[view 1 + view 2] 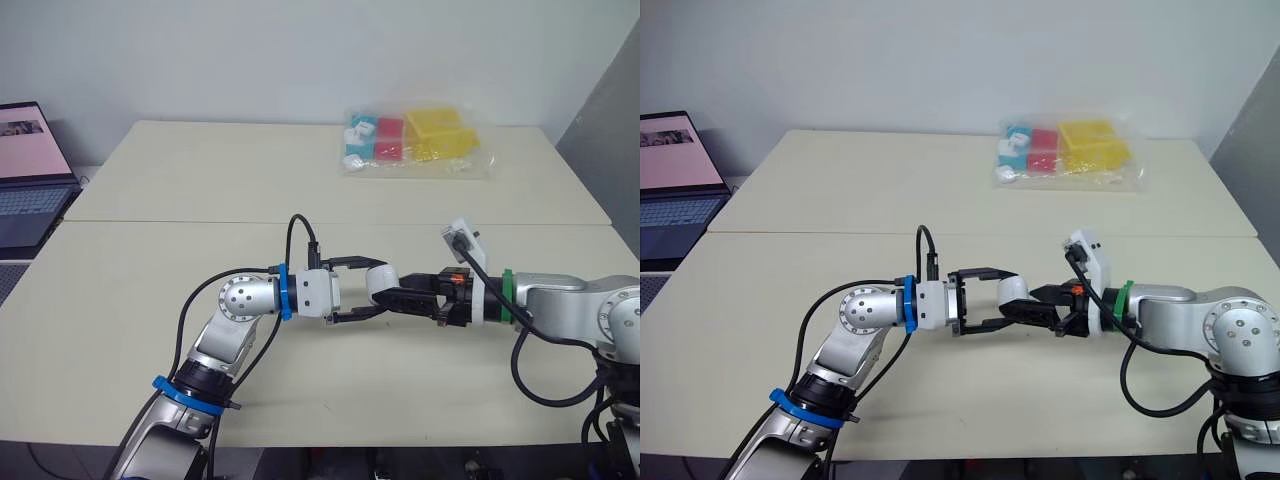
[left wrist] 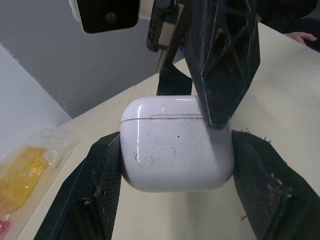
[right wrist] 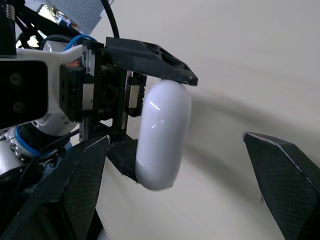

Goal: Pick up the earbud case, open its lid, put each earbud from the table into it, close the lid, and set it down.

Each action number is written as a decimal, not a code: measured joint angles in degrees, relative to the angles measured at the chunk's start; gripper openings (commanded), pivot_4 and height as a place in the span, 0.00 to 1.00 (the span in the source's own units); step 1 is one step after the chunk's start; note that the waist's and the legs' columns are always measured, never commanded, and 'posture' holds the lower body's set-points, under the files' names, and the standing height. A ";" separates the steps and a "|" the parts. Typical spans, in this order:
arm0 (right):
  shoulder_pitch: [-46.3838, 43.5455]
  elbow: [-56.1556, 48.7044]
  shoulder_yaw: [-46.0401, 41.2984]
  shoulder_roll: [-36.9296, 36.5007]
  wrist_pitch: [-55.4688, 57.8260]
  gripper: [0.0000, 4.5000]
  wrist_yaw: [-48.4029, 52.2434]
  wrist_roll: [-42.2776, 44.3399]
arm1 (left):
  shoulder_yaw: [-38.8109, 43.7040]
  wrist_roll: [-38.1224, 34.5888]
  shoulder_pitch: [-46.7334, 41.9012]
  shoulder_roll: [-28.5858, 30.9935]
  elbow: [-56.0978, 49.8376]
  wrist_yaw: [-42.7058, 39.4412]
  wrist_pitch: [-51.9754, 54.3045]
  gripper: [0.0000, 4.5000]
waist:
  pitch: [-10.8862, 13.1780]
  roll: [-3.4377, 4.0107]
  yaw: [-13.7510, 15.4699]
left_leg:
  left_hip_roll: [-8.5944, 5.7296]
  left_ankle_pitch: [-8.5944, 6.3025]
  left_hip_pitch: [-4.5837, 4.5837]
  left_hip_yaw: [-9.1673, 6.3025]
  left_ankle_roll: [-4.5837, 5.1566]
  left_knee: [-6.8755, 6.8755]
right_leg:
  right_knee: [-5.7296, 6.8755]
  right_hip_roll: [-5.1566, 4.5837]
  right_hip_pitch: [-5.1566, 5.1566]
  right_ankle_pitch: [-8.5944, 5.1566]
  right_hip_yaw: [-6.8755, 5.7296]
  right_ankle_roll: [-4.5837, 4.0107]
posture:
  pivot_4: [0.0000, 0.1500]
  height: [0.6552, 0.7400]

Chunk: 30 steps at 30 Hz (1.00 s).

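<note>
Status: pick-up done, everything after it open.

- The earbud case [image 2: 177, 145] is off the table [image 1: 150, 300], held in the air over its near middle. The left gripper [image 1: 372, 288] clamps it, one black finger on each narrow side.
- Lid is shut: in the left wrist view you can follow the seam line unbroken across the upper part of the shell.
- The right gripper [image 1: 1040, 306] comes in from the opposite side, pointing at the case, fingers spread wide and holding nothing. One right finger [image 2: 225, 60] crosses the lid's corner in the left wrist view (touching it or just in front of it, I cannot tell which).

Judgement: you are at the start of handing the case to the right gripper. Left to do: finish the handover, flip the lid, load each earbud, close, set down. So roughly the first fifth is behind you.

Note for you: the left fingers sit on the body below the seam. Watch that the right finger's push does not twist the smooth shell out of the clamp.
</note>
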 measured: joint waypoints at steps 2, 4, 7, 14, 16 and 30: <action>-0.18 0.18 0.73 -0.01 -0.99 1.00 -1.02 1.12 | 0.00 0.02 0.18 0.05 -0.06 0.13 0.08 0.62 | 0.00 0.00 0.00 | 0.00 0.00 -0.01 0.00 0.00 0.00 | -0.02 0.00 0.00 0.00 0.01 0.00 | 1.00 1.00; -0.18 0.48 1.68 -0.01 -1.68 1.00 -1.74 1.69 | 0.00 0.07 0.28 0.09 -0.06 0.28 0.14 0.62 | 0.00 0.00 0.00 | 0.00 0.00 -0.05 0.01 0.00 -0.01 | -0.03 0.00 -0.02 0.00 0.01 0.00 | 1.00 1.00; -0.17 0.80 2.99 -0.01 -2.57 1.00 -2.44 2.38 | 0.00 0.27 0.28 0.12 -0.10 0.80 0.13 0.62 | 0.00 0.00 0.00 | 0.01 0.00 -0.13 -0.01 0.00 0.00 | -0.04 0.00 -0.08 0.00 0.00 0.00 | 1.00 1.00; -0.17 1.67 3.79 -0.26 -2.97 0.63 -2.36 2.79 | 0.01 0.33 0.33 0.46 -0.48 1.61 0.22 0.62 | 0.00 0.00 0.01 | 0.01 0.00 -0.25 -0.03 0.00 0.00 | -0.05 0.00 -0.16 0.00 -0.03 0.00 | 1.00 1.00; -0.16 1.68 3.94 -0.30 -3.00 0.45 -2.19 2.79 | 0.01 0.33 0.33 0.46 -0.86 1.99 0.26 0.62 | 0.00 0.00 0.01 | 0.01 0.00 -0.27 -0.03 0.00 0.00 | -0.06 0.00 -0.18 0.00 -0.03 0.00 | 1.00 1.00; -0.99 3.44 5.20 -0.28 -3.48 0.17 -0.09 2.82 | 0.15 0.78 0.88 0.73 -1.66 3.17 1.85 0.70 | 0.00 0.00 0.01 | 0.01 0.00 -0.34 -0.04 0.00 0.00 | -0.06 0.00 -0.25 0.00 -0.05 0.00 | 1.00 1.00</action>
